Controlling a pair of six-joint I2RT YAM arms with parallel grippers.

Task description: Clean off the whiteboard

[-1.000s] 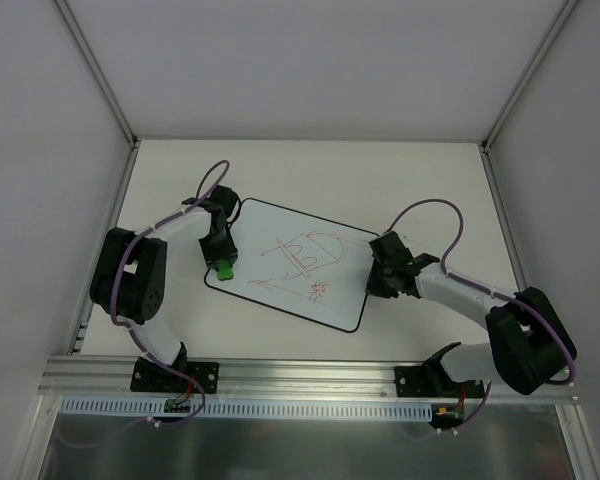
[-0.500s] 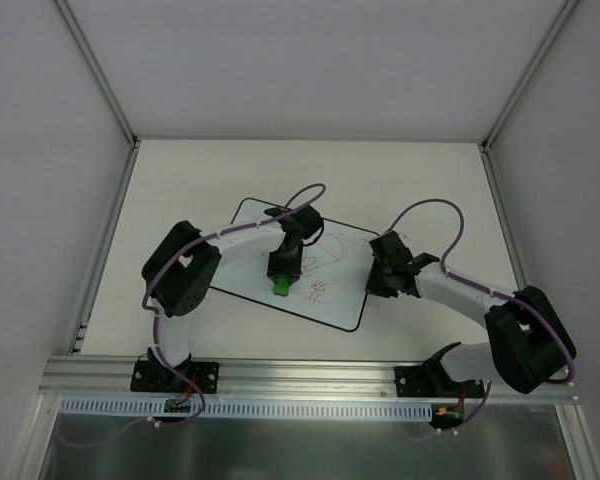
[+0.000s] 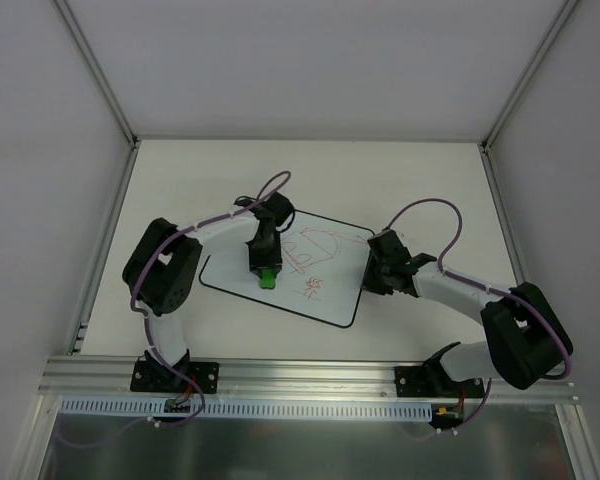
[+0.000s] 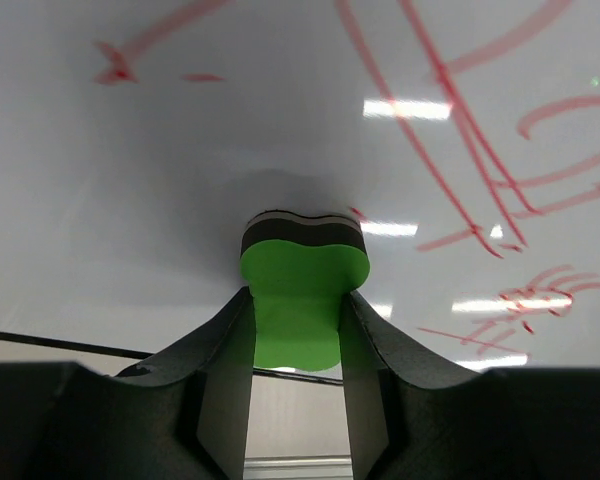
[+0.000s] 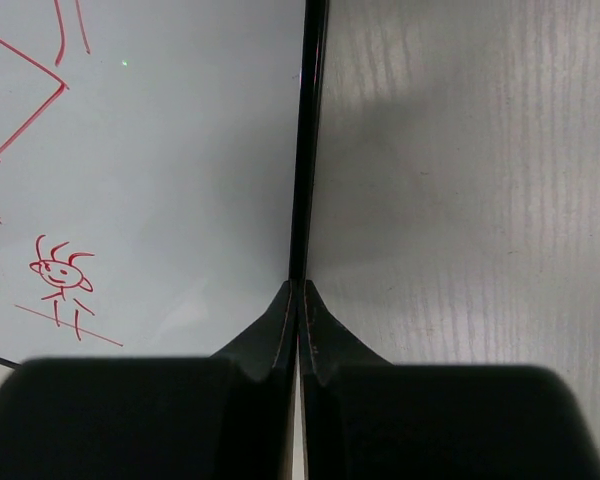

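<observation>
Top external view: the whiteboard (image 3: 332, 288) lies flat and slightly skewed on the pale table (image 3: 420, 180), between the two arms and nearer the table's front half. Red marker scribbles (image 3: 310, 252) cover its centre and right part, with a small red stick figure (image 3: 315, 290) toward its near edge. The left gripper (image 3: 266, 276) points down over the board's left-centre, its jaws clamped on a green eraser (image 3: 267, 280). Left wrist view: the two dark fingers (image 4: 220, 370) grip the eraser (image 4: 302, 290) by its narrow waist. The eraser's black felt layer faces the white surface and appears to touch it, just left of the red lines (image 4: 460, 150). The board's black border (image 4: 70, 342) runs behind the fingers. The right gripper (image 3: 376, 276) sits at the board's right edge. Right wrist view: its jaws are drawn together, tips (image 5: 298, 300) meeting on the black border (image 5: 310, 120) that divides the white surface from the wood-grain table (image 5: 460, 200). Whether they pinch the edge cannot be told. The stick figure (image 5: 62, 275) lies left of the tips.
</observation>
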